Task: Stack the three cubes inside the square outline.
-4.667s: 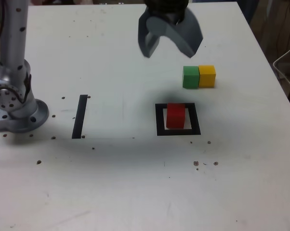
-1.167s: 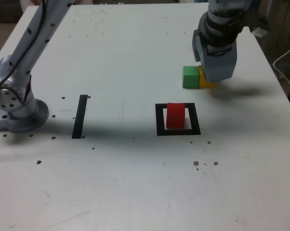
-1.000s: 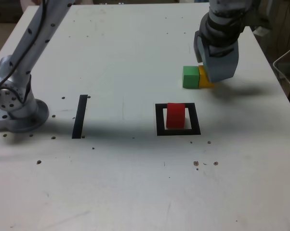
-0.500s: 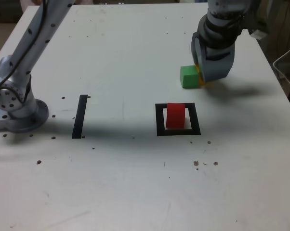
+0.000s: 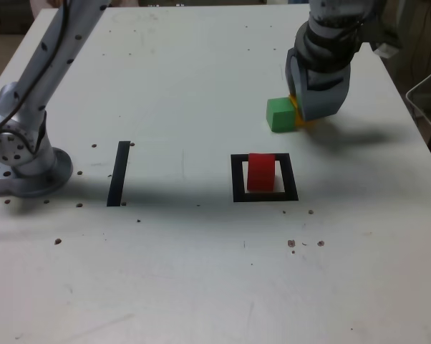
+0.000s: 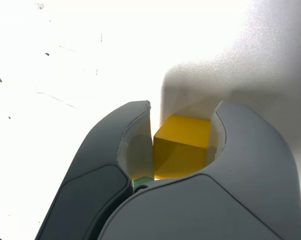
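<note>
White desk (image 5: pixel 201 86), matte, lightly speckled with dark spots, fills the exterior view; grey arm base (image 5: pixel 22 161) sits at the exterior view's left edge. Three small matte cubes of equal size. Red cube (image 5: pixel 260 172) stands inside the square outline (image 5: pixel 264 196), a thick black tape frame with a white centre, a bit wider than the cube; nothing else is in the outline and nothing is on top of the red cube. Green cube (image 5: pixel 280 115) lies on the desk, farther from the camera than the outline and slightly toward the exterior view's right, slightly turned, touching or just beside the yellow cube (image 6: pixel 183 146). In the exterior view the yellow cube (image 5: pixel 299 118) shows only as a thin sliver at the gripper's edge. Gripper (image 5: pixel 317 100) is down at the desk over the yellow cube. In the wrist view the two grey jaws sit narrowly on either side of the yellow cube, pads against its faces, so it looks clamped; a sliver of green shows behind one jaw. Cannot tell whether the yellow cube is lifted off the desk. Straight black tape strip (image 5: pixel 119 173) lies well apart toward the exterior view's left, near the arm base.
</note>
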You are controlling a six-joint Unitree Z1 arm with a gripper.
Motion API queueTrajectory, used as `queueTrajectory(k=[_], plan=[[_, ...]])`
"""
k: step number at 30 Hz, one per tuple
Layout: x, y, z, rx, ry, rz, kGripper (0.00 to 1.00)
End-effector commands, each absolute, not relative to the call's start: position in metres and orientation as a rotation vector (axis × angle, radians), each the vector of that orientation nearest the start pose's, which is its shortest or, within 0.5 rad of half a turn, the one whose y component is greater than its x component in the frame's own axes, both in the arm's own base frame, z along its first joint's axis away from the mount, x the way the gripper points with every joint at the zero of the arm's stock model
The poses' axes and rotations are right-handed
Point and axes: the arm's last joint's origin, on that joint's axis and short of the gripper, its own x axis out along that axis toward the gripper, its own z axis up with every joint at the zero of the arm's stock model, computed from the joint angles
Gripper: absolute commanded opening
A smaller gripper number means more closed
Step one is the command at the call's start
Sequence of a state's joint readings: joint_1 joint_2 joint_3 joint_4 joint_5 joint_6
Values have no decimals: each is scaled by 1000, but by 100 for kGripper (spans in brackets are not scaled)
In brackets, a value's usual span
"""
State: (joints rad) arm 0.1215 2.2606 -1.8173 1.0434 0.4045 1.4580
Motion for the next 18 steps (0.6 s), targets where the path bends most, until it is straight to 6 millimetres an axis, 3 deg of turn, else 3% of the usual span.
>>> queueTrajectory(k=[1, 11, 18], plan=[[445, 72, 227, 1332, 1526, -722, 39], [434, 60, 256, 1281, 1511, -633, 38], [420, 46, 280, 1151, 1508, -505, 28]])
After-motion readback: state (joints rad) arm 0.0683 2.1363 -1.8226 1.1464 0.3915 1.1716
